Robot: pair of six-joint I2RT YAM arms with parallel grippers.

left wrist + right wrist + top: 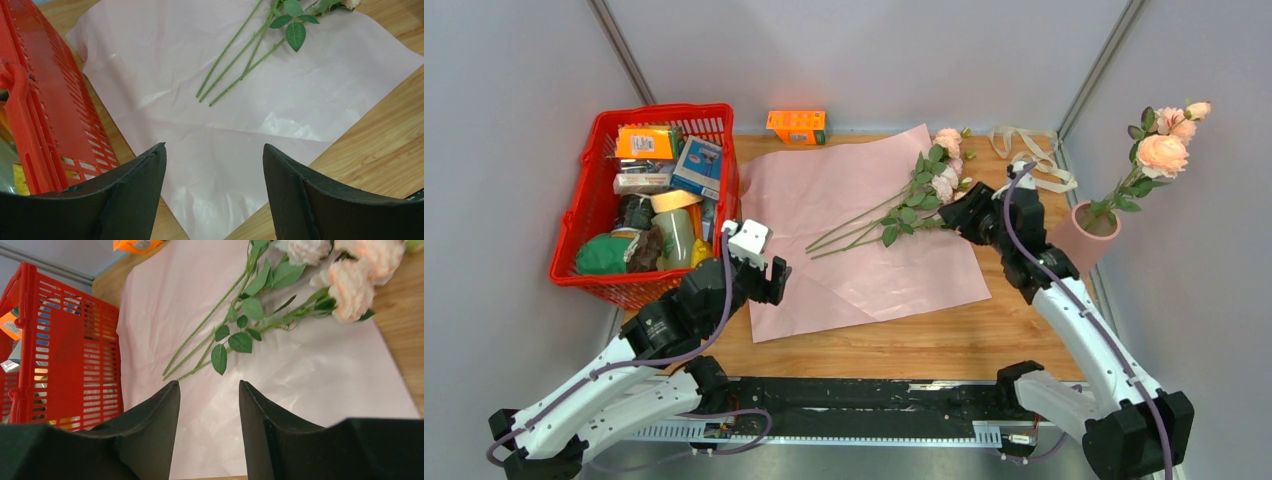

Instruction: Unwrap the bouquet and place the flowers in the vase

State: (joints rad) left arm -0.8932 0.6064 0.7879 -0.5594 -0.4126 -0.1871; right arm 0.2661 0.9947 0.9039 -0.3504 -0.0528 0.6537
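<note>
The bouquet lies unwrapped: its pink paper sheet [864,250] is spread flat on the wooden table. Three green-stemmed flowers [904,205] lie across it, blooms toward the back right. The dusty-pink vase [1082,238] stands at the right edge and holds other peach flowers [1162,150]. My right gripper [954,215] hovers by the leaves over the sheet's right side. In the right wrist view this gripper [209,385] has a gap with only paper [300,370] behind it, short of the stems [200,347]. My left gripper [215,150] stands wide open over the sheet's near left corner, empty.
A red basket [594,270] full of groceries stands at the left, close to my left gripper [769,275]. An orange box [796,125] sits at the back edge. The cream ribbon [1029,150] lies loose at the back right, behind the right arm.
</note>
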